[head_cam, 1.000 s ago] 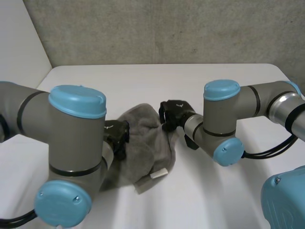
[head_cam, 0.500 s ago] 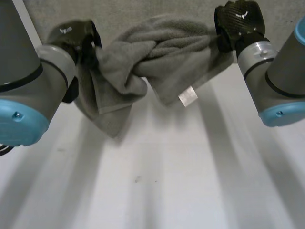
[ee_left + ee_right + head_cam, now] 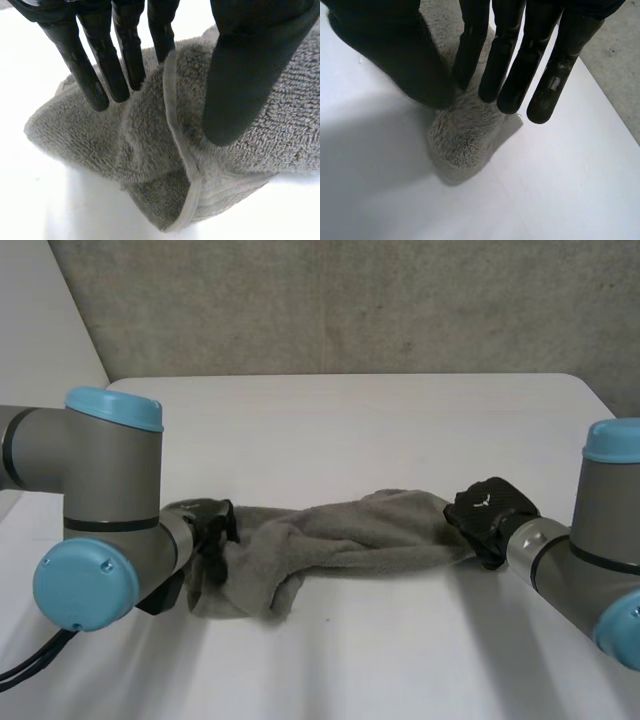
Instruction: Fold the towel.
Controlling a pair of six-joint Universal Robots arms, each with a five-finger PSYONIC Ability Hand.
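The left arm (image 3: 100, 510) and the right arm (image 3: 595, 560) are reaching in nearest the camera, one at each end of the towel (image 3: 340, 540). The towel is lying on the white table (image 3: 350, 420), bunched lengthwise into a thick band and stretching between the two hands. The left hand (image 3: 207, 530) is gripping the towel's left end, where the cloth is bulkiest. In the left wrist view its straight fingers (image 3: 100, 75) are pressing one face of the towel and its thumb (image 3: 240, 85) the other, with the hem (image 3: 175, 130) running between them. The right hand (image 3: 487, 510) is gripping the towel's right end. In the right wrist view its fingers (image 3: 512, 65) and thumb (image 3: 395, 55) are pinching a rolled tip of the towel. Beyond the towel, the table is extending to a grey wall (image 3: 330, 300).
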